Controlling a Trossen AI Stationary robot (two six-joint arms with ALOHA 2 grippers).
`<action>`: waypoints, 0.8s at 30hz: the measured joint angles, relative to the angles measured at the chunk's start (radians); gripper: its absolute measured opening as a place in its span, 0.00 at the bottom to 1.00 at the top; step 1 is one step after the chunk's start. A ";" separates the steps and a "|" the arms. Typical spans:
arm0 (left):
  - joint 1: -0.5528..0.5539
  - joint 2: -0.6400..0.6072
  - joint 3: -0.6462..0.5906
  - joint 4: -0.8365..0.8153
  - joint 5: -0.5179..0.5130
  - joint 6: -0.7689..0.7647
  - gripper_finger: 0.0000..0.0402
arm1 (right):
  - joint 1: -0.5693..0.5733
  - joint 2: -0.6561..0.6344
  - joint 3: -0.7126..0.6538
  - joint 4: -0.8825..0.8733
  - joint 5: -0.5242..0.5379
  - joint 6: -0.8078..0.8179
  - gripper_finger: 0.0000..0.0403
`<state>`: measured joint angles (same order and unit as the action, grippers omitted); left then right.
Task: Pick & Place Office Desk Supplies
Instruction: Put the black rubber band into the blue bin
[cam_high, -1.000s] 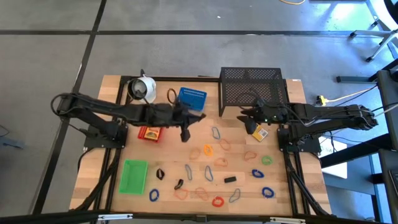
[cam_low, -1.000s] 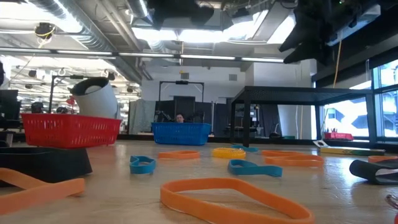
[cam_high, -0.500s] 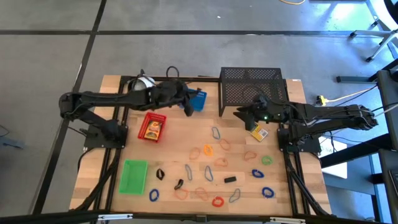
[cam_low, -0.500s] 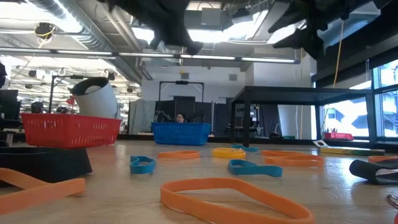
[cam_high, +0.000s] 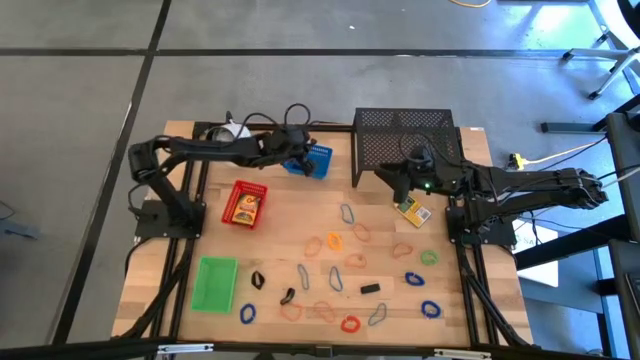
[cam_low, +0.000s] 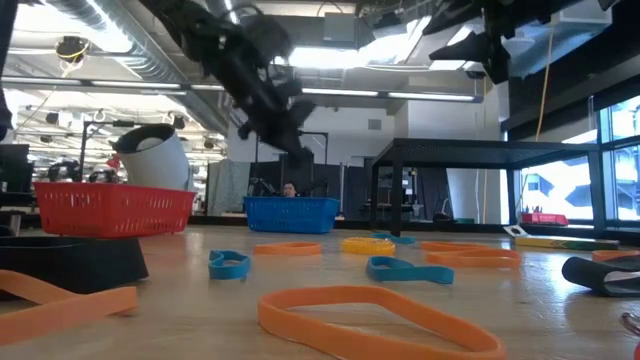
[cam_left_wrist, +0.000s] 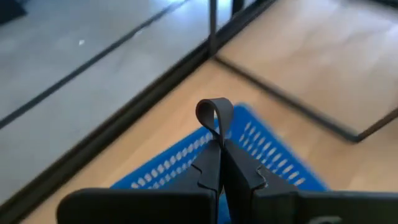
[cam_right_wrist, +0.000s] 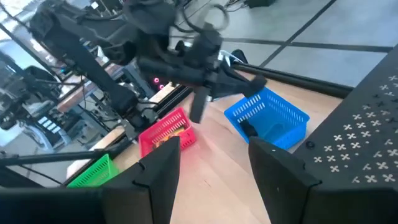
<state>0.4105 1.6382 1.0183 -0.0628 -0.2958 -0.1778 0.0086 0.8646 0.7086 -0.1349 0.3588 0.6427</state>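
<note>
My left gripper (cam_high: 300, 163) hovers over the blue tray (cam_high: 316, 158) at the far side of the table, shut on a dark band loop (cam_left_wrist: 214, 112). My right gripper (cam_high: 393, 180) is open and holds nothing (cam_right_wrist: 214, 152); it hangs in front of the black mesh rack, just beyond the small yellow box (cam_high: 413, 212). The red tray (cam_high: 247, 203) holds a yellow-orange item. The green tray (cam_high: 215, 283) sits near the table's left near corner. Several coloured bands, grey-blue rubber bands and small black clips (cam_high: 370, 288) lie flat on the near half of the table. My left gripper pinches the dark band loop between its two shut fingers, at the loop's lower end (cam_left_wrist: 219, 135). The rounded top of the loop stands out past the fingertips. The loop is lifted clear, above the blue tray (cam_left_wrist: 273, 168).
The big black mesh rack (cam_high: 405, 140) stands at the far right, close to my right gripper. A white round cup-like object (cam_high: 228, 130) sits at the far left, partly behind my left arm. Bare wood shows between the red tray and the scattered bands.
My left gripper, shut the whole time, has swung from the middle of the table toward the far edge, reaching over the blue tray and uncovering the red tray. In the low view it has come down toward the blue tray.
</note>
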 joint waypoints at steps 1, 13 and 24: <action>0.005 0.013 0.000 0.002 0.000 0.000 0.01 | 0.000 0.000 0.000 0.000 0.000 -0.003 0.48; 0.038 0.100 0.000 -0.018 0.055 -0.018 0.01 | 0.000 0.000 0.000 0.000 0.000 -0.087 0.48; 0.038 0.100 0.000 -0.076 0.055 -0.022 0.13 | 0.000 0.000 0.000 0.000 0.000 -0.128 0.48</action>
<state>0.4480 1.7382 1.0183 -0.1387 -0.2413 -0.1997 0.0086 0.8646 0.7086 -0.1352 0.3588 0.5152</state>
